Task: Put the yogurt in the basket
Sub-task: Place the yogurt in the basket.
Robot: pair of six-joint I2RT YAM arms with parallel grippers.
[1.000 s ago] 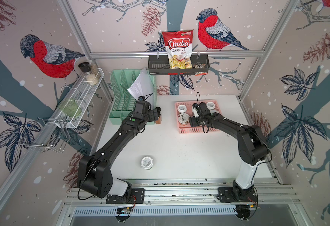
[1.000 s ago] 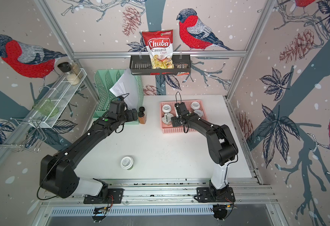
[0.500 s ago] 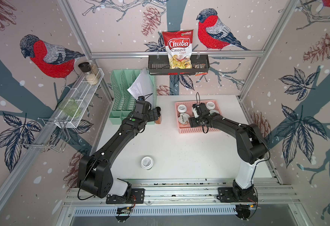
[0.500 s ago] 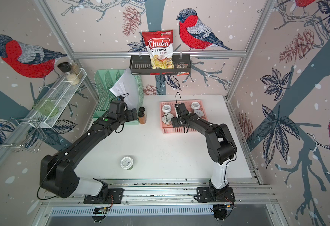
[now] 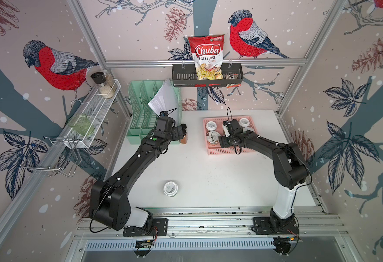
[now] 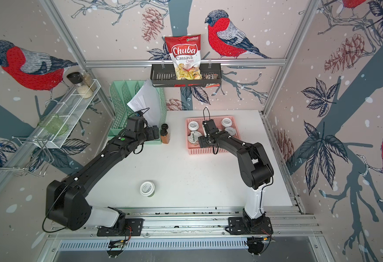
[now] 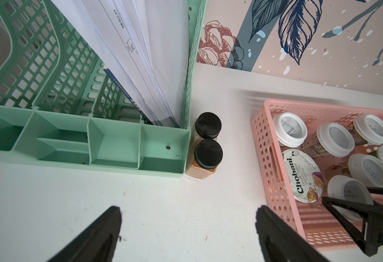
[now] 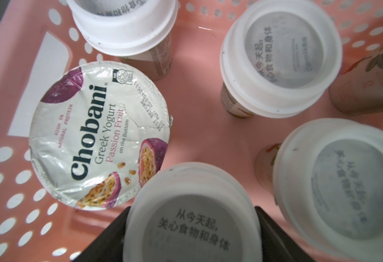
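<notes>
Chobani Greek Yogurt cup [image 8: 98, 147] — "Passion Fruit" printed on crinkled foil — sits in the perforated pink basket [image 5: 215, 151] among white-lidded jars [image 8: 281, 56]; right gripper [image 8: 191, 211] straddles one jar [image 8: 192, 226], grip unclear. Left gripper [image 7: 188, 209] gapes empty; another jar [image 5: 170, 188] stands alone, near.

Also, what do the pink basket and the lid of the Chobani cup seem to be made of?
The basket looks like matte moulded plastic: even salmon colour, rows of round holes. The Chobani cup lid seems glossy foil: wrinkled, with a peel tab.
</notes>
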